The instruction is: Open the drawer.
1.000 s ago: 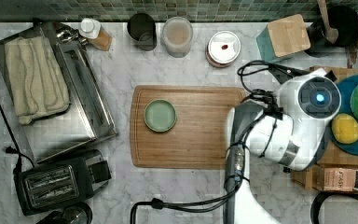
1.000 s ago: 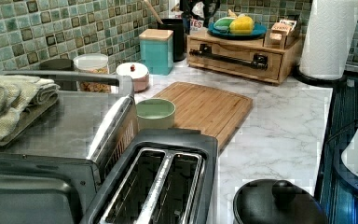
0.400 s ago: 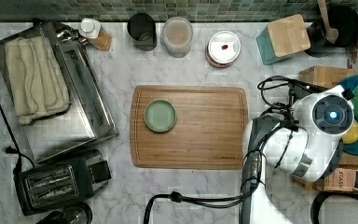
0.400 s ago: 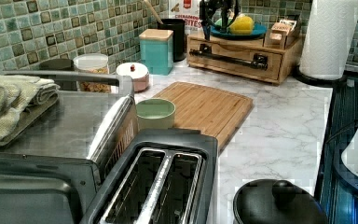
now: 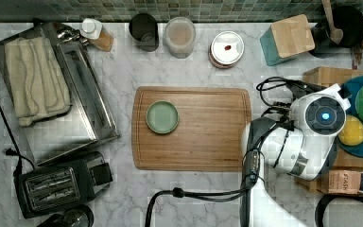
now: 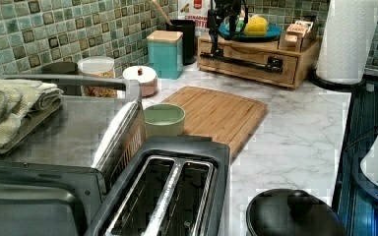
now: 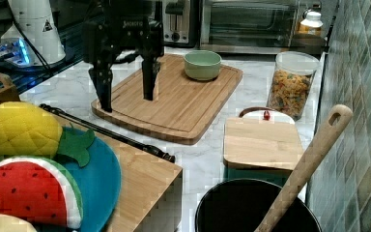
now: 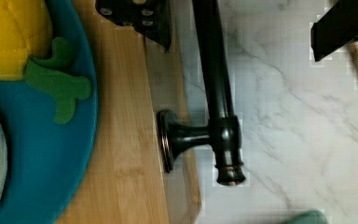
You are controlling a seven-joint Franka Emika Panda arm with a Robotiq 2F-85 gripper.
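Over at the right edge of the top view, the white arm leans across the bamboo cabinet [image 5: 319,74], hiding most of the drawer front from above. From the left view, the drawer [image 6: 256,61] sits at the upper middle of the frame, shut flush in its box, its black bar handle [image 6: 241,61] running across the front. The gripper [image 7: 126,92] hangs at the upper left of the right view with its two black fingers [image 7: 149,79] spread well apart, tips pointing down, just above the handle's rod. On the wrist view, the handle [image 8: 214,88] runs down the middle of the frame between the two finger ends, one over the wood edge and one over the marble; neither touches the bar. A blue plate [image 7: 99,181] with a toy watermelon slice [image 7: 29,191] and a yellow toy fruit [image 7: 21,128] rests on the cabinet top. The cutting board [image 5: 208,137] lies at the centre of the top view with a green bowl [image 5: 162,117] on it.
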